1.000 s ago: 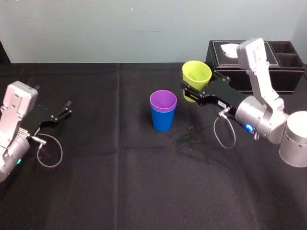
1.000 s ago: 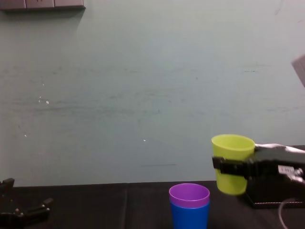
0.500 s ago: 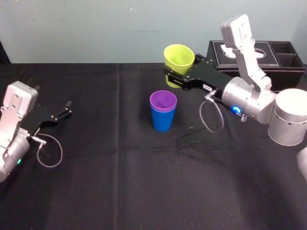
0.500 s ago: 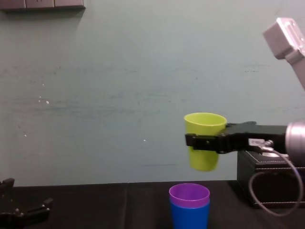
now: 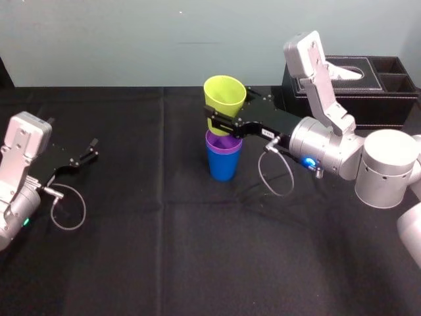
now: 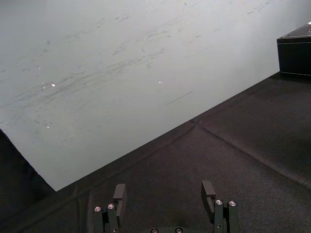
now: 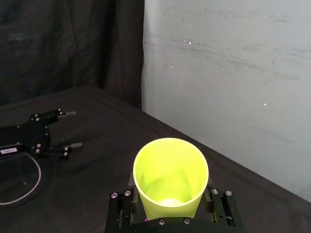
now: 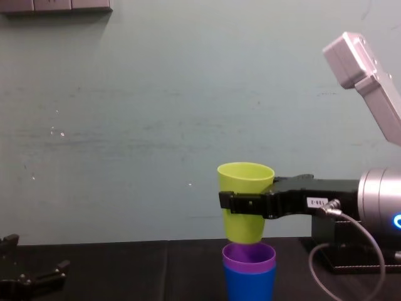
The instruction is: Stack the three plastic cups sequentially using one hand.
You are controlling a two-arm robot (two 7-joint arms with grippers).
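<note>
The purple cup (image 5: 223, 141) sits nested in the blue cup (image 5: 223, 166) at the table's middle; the chest view shows purple (image 8: 249, 256) in blue (image 8: 249, 286). My right gripper (image 5: 220, 125) is shut on the yellow-green cup (image 5: 225, 97), holding it upright. Seen from the chest, that cup (image 8: 245, 188) hangs directly over the purple one, its base at the purple rim, the gripper (image 8: 241, 202) clamped around its middle. In the right wrist view the cup (image 7: 170, 174) stands between the fingers of the gripper (image 7: 170, 209). My left gripper (image 5: 89, 151) rests open at the far left.
A black leather tissue box (image 5: 368, 85) stands at the back right, behind my right arm. The black cloth-covered table (image 5: 197, 263) is bare in front. A grey cable (image 5: 66, 210) loops beside the left wrist.
My right gripper has carried the yellow-green cup leftward and a little up, from beside the tissue box to directly over the purple cup. The left arm has not moved.
</note>
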